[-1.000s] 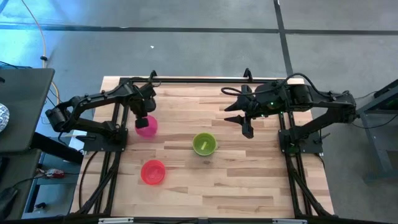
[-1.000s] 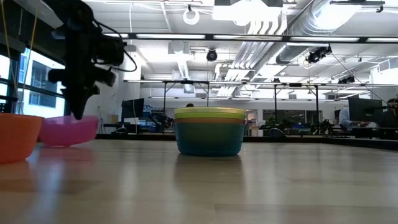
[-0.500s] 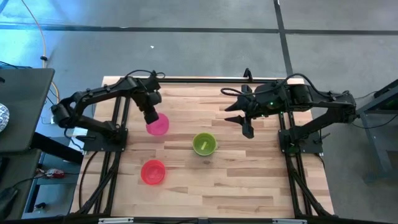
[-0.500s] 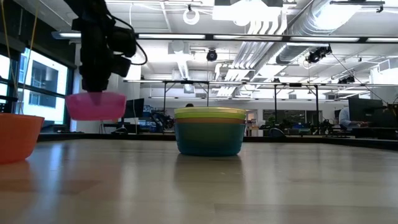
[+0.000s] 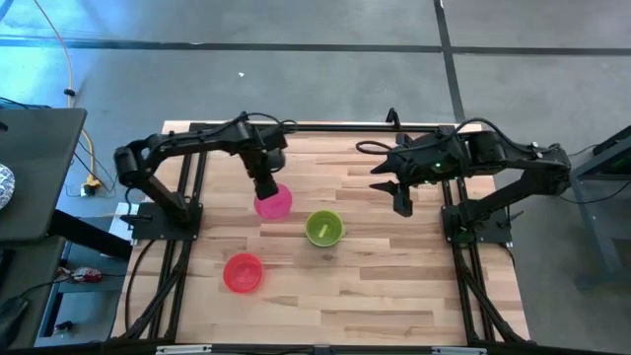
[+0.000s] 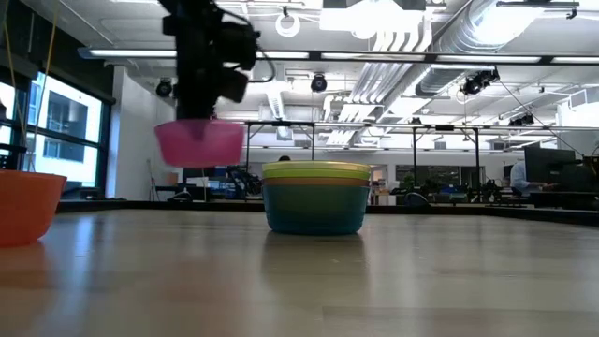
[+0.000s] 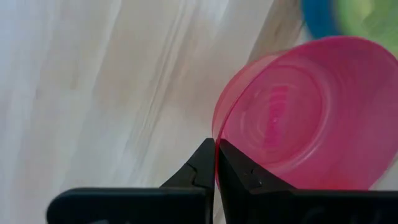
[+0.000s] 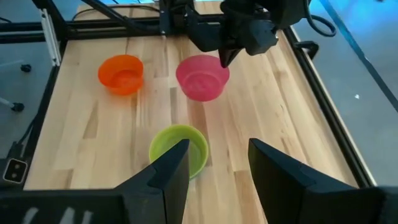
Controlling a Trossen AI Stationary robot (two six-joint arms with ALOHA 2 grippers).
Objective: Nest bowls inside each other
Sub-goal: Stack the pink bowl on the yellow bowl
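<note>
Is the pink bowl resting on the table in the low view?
No. The pink bowl hangs clear of the tabletop, held at its rim by the left gripper, beside the nested stack.

Left claw [image 5: 266, 190] pinched closed mid-table; right claw [image 8: 214, 163] apparently spread, hanging back
</note>
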